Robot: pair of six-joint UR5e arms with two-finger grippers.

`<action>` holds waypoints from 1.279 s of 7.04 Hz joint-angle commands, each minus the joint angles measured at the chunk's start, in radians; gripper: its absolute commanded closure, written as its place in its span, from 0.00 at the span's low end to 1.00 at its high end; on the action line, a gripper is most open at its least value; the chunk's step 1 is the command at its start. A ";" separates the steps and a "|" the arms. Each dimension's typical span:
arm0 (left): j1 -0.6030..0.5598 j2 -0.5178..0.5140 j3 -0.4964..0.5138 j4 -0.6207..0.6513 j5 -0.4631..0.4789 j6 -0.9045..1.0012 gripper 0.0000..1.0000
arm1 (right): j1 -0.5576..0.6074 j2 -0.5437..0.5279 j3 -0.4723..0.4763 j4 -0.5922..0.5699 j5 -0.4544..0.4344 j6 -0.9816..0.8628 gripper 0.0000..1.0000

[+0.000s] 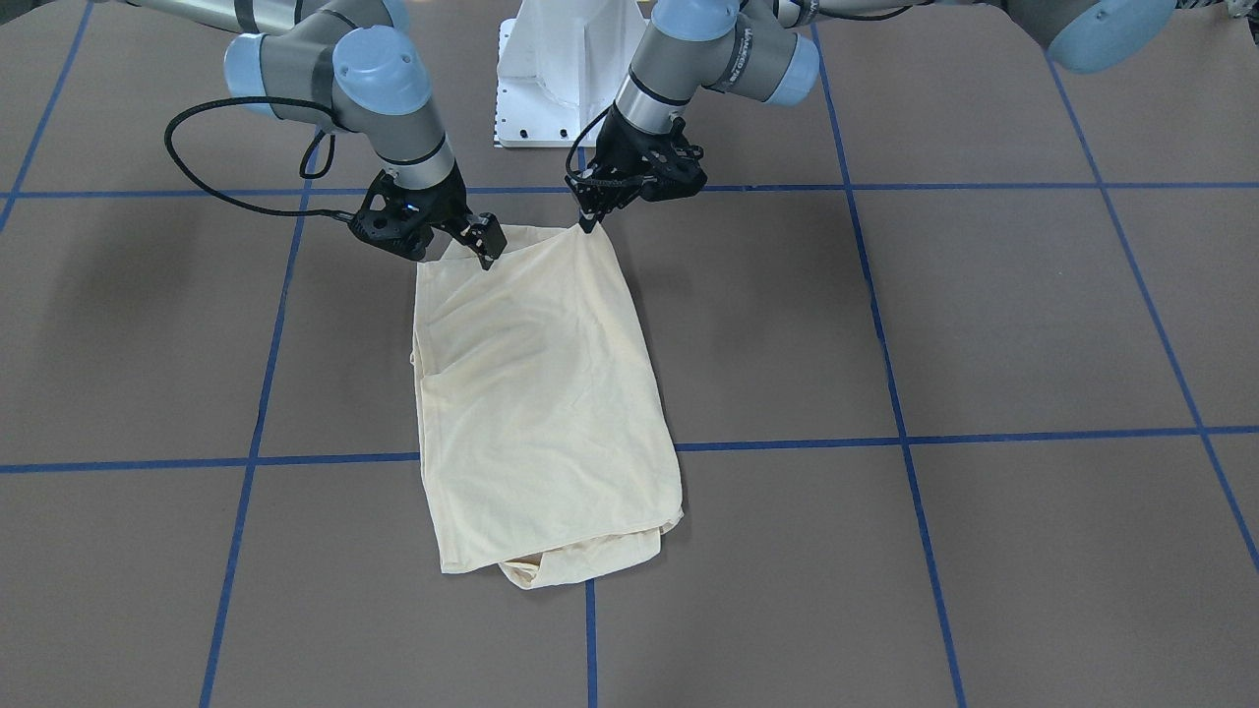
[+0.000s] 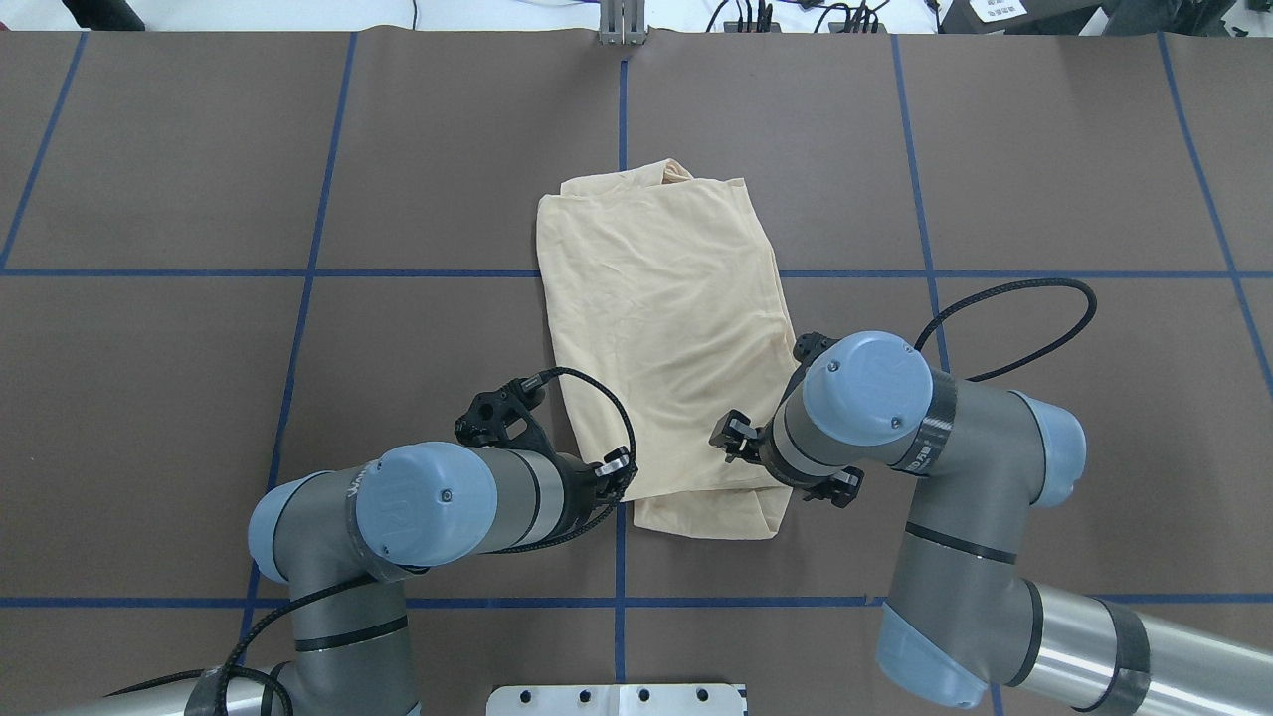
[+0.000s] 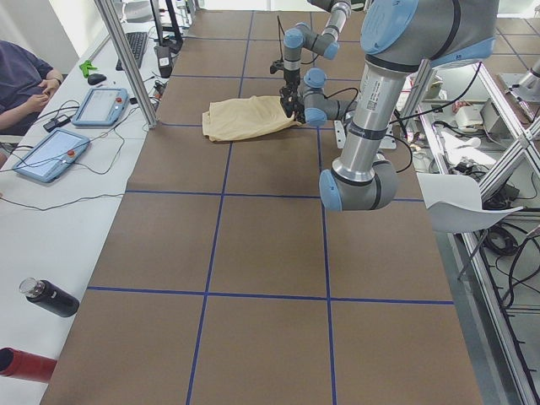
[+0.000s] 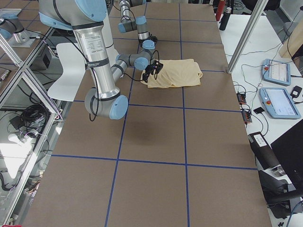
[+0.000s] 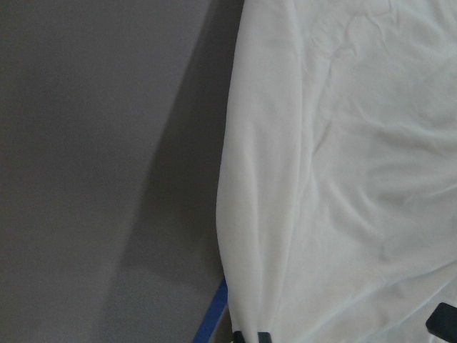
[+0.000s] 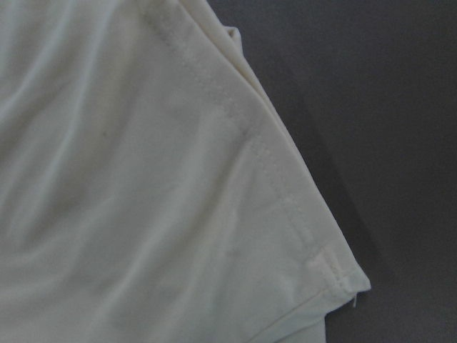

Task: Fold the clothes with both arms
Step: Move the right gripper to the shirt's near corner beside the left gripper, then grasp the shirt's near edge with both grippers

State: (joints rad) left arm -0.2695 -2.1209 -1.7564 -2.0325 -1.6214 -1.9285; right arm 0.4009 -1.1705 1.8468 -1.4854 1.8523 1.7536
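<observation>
Cream-yellow jersey, thin and soft, makes up the shirt (image 1: 541, 383); it lies on the brown table (image 1: 885, 324) as a long, slightly skewed rectangle running straight away from both claws, its near end beneath them; no sleeve and no print shows, so the lengthwise folds look done, with the sleeves tucked inside; what is left, I judge, is the cross fold, near end carried over to the far end, and perhaps one more halving. Left claw (image 1: 588, 218) stands at one near corner, tip down at the cloth; in its wrist view its fingertips (image 5: 260, 336) sit close together with cloth between them, so it is pinching, not parted. Right claw (image 1: 484, 246) hangs at the other near corner, over a stitched hem (image 6: 250, 136); it is parted, holding nothing. Cloth is matte, with shallow creases fanning away from the claws; the edge beside the left claw is a rounded fold; at the end farthest from the claws a bunched layer pokes out past the top sheet, untidy. Table is flat and dull, crossed by blue tape (image 1: 787, 444).
</observation>
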 commanded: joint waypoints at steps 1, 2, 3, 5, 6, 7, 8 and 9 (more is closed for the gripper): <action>0.001 0.001 0.000 0.000 0.000 0.000 1.00 | -0.033 0.012 -0.014 -0.023 -0.039 0.004 0.00; 0.001 0.001 0.000 -0.002 0.000 0.000 1.00 | -0.033 0.020 -0.018 -0.023 -0.042 0.003 0.00; 0.001 0.001 0.000 -0.002 0.000 0.000 1.00 | -0.033 0.023 -0.027 -0.024 -0.066 0.001 0.00; 0.001 0.001 0.001 -0.002 0.000 0.000 1.00 | -0.033 0.026 -0.046 -0.023 -0.073 -0.002 0.00; 0.001 0.001 0.005 -0.002 0.000 0.000 1.00 | -0.040 0.026 -0.054 -0.023 -0.073 0.001 0.01; 0.001 0.001 0.005 -0.002 0.000 0.000 1.00 | -0.043 0.026 -0.054 -0.023 -0.073 0.001 0.02; 0.001 0.002 0.006 -0.003 0.000 0.002 1.00 | -0.043 0.028 -0.054 -0.024 -0.073 0.006 0.20; 0.001 0.002 0.006 -0.003 0.000 0.002 1.00 | -0.043 0.028 -0.054 -0.024 -0.073 0.004 0.49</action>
State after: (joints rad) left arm -0.2685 -2.1190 -1.7511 -2.0350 -1.6214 -1.9272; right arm 0.3585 -1.1432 1.7941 -1.5087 1.7795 1.7575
